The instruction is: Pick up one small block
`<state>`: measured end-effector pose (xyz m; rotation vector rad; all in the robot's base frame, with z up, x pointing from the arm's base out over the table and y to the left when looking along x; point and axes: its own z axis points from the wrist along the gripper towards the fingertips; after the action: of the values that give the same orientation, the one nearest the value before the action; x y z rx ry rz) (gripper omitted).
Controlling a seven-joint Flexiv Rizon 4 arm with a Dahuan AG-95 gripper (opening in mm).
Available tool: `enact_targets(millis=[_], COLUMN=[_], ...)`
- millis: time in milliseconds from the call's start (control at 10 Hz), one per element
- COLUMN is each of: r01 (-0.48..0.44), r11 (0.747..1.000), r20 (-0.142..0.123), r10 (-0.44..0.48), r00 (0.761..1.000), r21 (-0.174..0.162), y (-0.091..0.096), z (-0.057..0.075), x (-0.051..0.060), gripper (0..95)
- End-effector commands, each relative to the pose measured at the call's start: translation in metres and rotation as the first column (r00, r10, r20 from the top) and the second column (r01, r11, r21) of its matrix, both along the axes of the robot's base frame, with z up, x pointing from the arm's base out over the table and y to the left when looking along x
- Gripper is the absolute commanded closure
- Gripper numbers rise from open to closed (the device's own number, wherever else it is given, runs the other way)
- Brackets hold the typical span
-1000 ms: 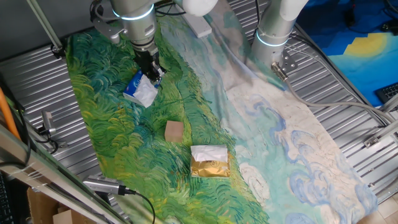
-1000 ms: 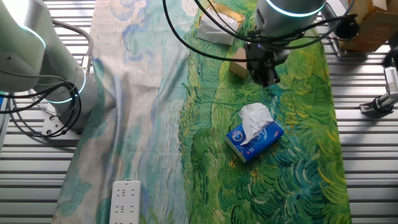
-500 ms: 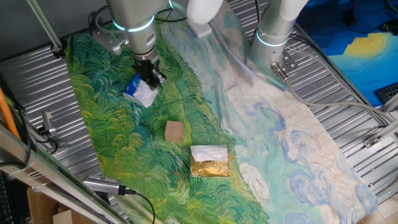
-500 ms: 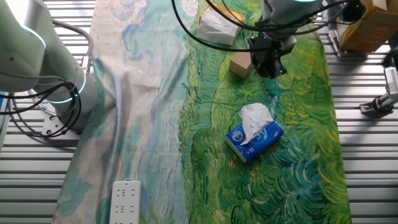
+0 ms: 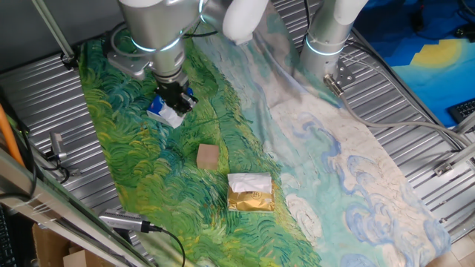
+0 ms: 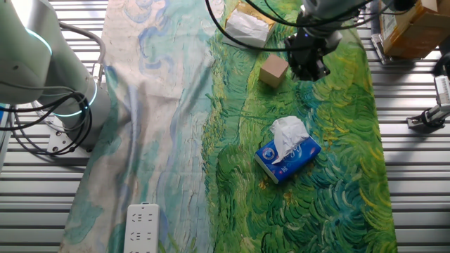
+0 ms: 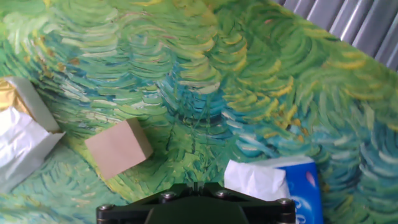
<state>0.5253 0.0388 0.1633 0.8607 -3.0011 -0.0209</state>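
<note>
The small block [image 5: 208, 156] is a plain tan wooden cube lying on the green painted cloth. It also shows in the other fixed view [image 6: 273, 70] and in the hand view [image 7: 118, 148]. My gripper [image 5: 178, 99] hangs above the cloth over the edge of the blue-and-white pouch [image 5: 166, 111], well short of the block. In the other fixed view my gripper [image 6: 310, 67] is level with the block and to its right. In the hand view the gripper [image 7: 196, 185] shows its dark fingers meeting in a point, with nothing held. The block lies ahead and to the left.
A gold-and-white packet [image 5: 250, 191] lies beyond the block, seen also at the left edge of the hand view [image 7: 18, 134]. The pouch [image 6: 288, 151] with white tissue lies behind the gripper. A second robot arm's base [image 5: 325, 44] stands beside the pale cloth. Ribbed metal table [image 5: 415, 111] surrounds the cloth.
My gripper has moved a little along the cloth toward the block, and is still well short of it. The block, packet and pouch have not moved.
</note>
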Motion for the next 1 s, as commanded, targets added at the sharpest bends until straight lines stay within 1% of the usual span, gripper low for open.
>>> enact_targets(millis=[100,500,700,800,1000], r01=[-0.099,-0.077,-0.090,-0.085,-0.114], r11=[0.995,0.997,0.996,0.996,0.993], r20=[0.015,0.014,0.017,0.017,0.015], r10=[0.099,0.077,0.090,0.085,0.114], r00=[0.995,0.997,0.996,0.996,0.993], r21=[0.005,-0.006,0.011,0.010,0.016], y=[-0.0007,-0.0007,-0.0007,-0.0007,-0.0007], z=[-0.0029,-0.0042,-0.0043,-0.0043,-0.0043], x=[-0.0006,-0.0005,-0.0004,-0.0004,-0.0004], gripper=[95.0,95.0,95.0,95.0,95.0])
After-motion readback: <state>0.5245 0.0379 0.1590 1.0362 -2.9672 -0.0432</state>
